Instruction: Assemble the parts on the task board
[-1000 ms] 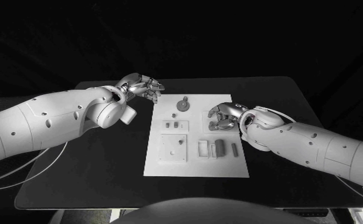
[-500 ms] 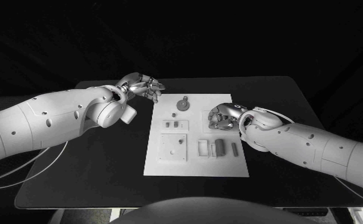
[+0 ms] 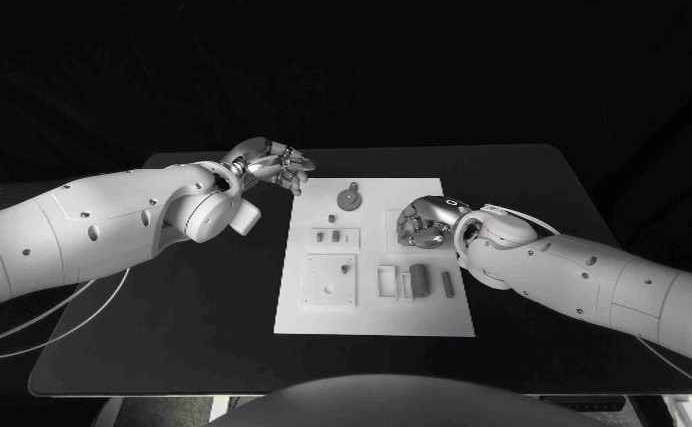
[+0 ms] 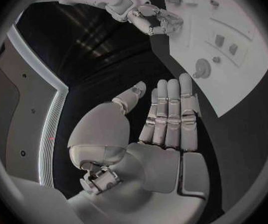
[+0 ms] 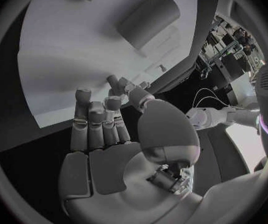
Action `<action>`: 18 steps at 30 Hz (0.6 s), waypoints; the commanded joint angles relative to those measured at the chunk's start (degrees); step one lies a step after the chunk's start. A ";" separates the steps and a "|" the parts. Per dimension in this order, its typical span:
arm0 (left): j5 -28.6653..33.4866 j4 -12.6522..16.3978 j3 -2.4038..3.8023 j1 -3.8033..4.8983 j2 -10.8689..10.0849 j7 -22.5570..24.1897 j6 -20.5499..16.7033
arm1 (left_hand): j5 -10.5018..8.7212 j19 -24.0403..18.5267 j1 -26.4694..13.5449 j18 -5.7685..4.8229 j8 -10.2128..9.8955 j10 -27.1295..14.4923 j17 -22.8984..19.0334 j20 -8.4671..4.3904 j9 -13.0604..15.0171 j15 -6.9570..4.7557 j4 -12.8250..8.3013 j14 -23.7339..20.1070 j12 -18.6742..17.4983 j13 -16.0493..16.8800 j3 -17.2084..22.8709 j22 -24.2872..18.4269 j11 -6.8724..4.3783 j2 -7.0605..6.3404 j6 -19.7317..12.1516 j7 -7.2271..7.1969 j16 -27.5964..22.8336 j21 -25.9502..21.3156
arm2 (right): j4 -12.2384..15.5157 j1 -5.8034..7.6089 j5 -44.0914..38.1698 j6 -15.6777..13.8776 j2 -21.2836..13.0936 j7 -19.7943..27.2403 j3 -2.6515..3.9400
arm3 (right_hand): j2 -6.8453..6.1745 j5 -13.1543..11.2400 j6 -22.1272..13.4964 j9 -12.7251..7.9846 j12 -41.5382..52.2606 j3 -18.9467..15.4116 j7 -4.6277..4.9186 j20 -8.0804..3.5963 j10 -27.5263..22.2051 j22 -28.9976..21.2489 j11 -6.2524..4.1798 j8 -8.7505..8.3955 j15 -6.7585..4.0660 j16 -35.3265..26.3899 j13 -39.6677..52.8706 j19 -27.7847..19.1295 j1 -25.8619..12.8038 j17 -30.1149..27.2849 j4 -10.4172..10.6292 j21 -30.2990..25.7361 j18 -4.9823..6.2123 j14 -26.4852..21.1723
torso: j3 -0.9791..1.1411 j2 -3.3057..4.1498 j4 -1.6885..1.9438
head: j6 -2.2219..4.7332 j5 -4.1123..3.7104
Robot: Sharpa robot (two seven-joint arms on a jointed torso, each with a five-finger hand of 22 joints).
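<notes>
The white task board (image 3: 433, 319) lies mid-table, also seen from the left wrist (image 4: 245, 69) and the right wrist (image 5: 65, 55). Grey parts sit on it: a round knob (image 3: 349, 197) (image 4: 202, 67), two small blocks (image 3: 333, 237), a dark bar (image 3: 420, 280) and a slim piece (image 3: 447, 285). My right hand (image 3: 426, 222) (image 4: 149, 17) hovers over the board's right far area, fingers curled, thumb against the fingertips (image 5: 118, 84); whether a part sits between them is hidden. My left hand (image 3: 271, 165) (image 4: 168, 114) floats off the board's far left corner, fingers apart, holding nothing.
A square plate (image 3: 330, 280) and a pale frame piece (image 3: 387, 282) also sit on the board. A cylinder part (image 5: 147, 14) stands on the board nearer me than my right hand. Black table (image 3: 173, 327) surrounds the board on all sides.
The right hand's fingers have curled in. The left hand has stayed where it was.
</notes>
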 commanded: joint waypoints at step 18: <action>0.20 0.04 0.06 0.07 0.03 0.18 0.64 | 0.27 0.20 -0.14 0.53 -0.37 -0.18 -0.16 0.23 -0.37 0.14 0.00 -0.25 -0.33 0.03 -0.23 -0.10 0.03 0.40 0.39 -0.02 0.14 -0.30 | -0.07 -0.02 -0.71 -2.60 -0.07 1.71 0.02 | 3.62 -2.74 4.08 1.24 -0.80 6.66 -0.95 -0.42 1.16 0.90 -1.44 1.65 -1.36 -0.13 -0.23 0.63 -2.39 -0.15 1.01 0.78 0.34 0.60 | 0.05 -0.01 -0.03 | -0.09 0.00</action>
